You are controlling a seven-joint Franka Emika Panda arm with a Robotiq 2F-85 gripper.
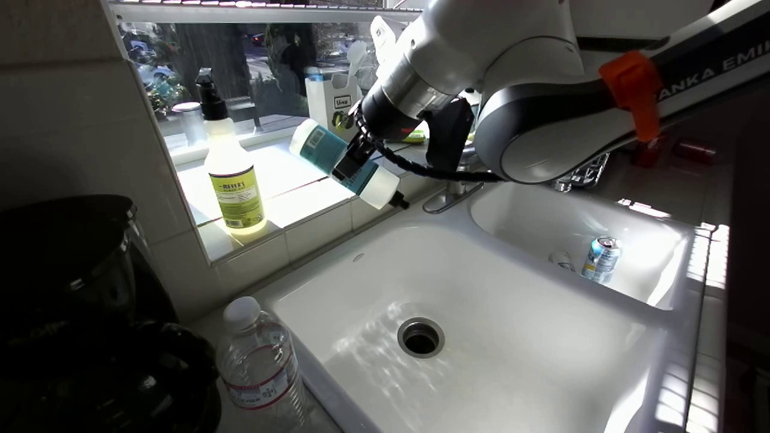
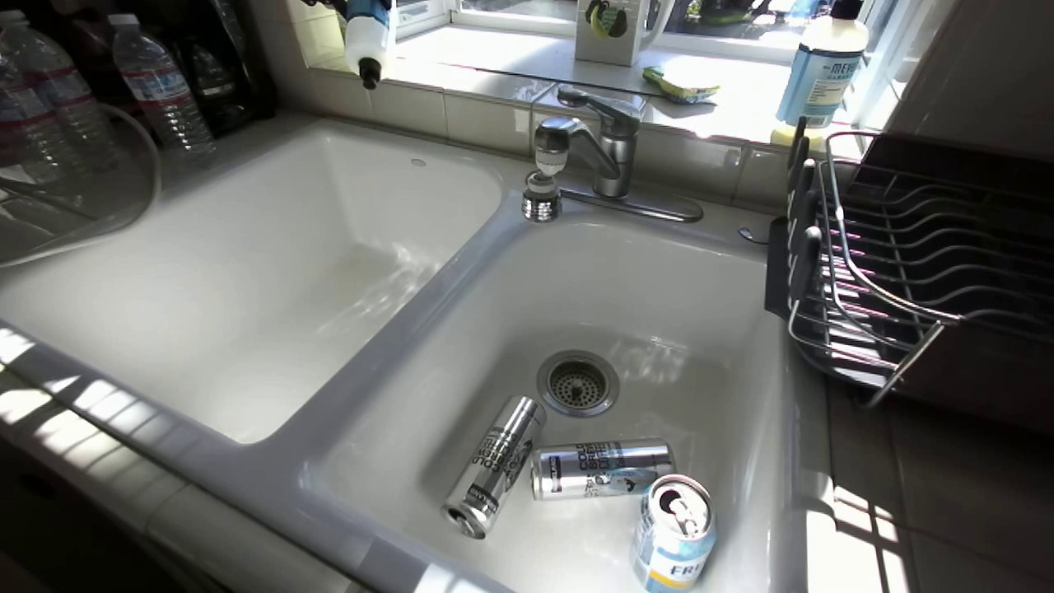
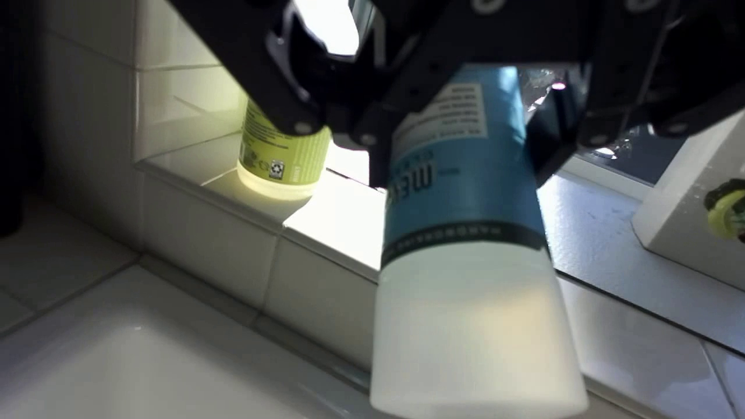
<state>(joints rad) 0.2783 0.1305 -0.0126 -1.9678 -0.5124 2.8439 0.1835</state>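
Wrist view: gripped bottle point(image 3: 471, 250), nozzle point(image 2: 370, 72) in both exterior views only

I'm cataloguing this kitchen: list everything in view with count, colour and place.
Windowsill: one, white, below window
Sink: one, white, below windowsill
Faucet: one, silver, sink's rim
Dish rack: one, dark, beside sink
Cans: three, two silver, one light-blue, rack-side basin
Water bottles: at least three, clear, sink's opposite side
Likely coffee maker: one, black, near water bottles
Yellow-labelled bottle: one, yellow-green, windowsill
Blue-labelled bottle: one, blue-white, windowsill near rack
Jug: one, white, windowsill
Unclear item: one, green-yellow, beside jug
Held bottle: one, blue-white, near windowsill, tilted cap-down
Arm: one, white-black, extended toward windowsill
End effector: one, black, gripping held bottle
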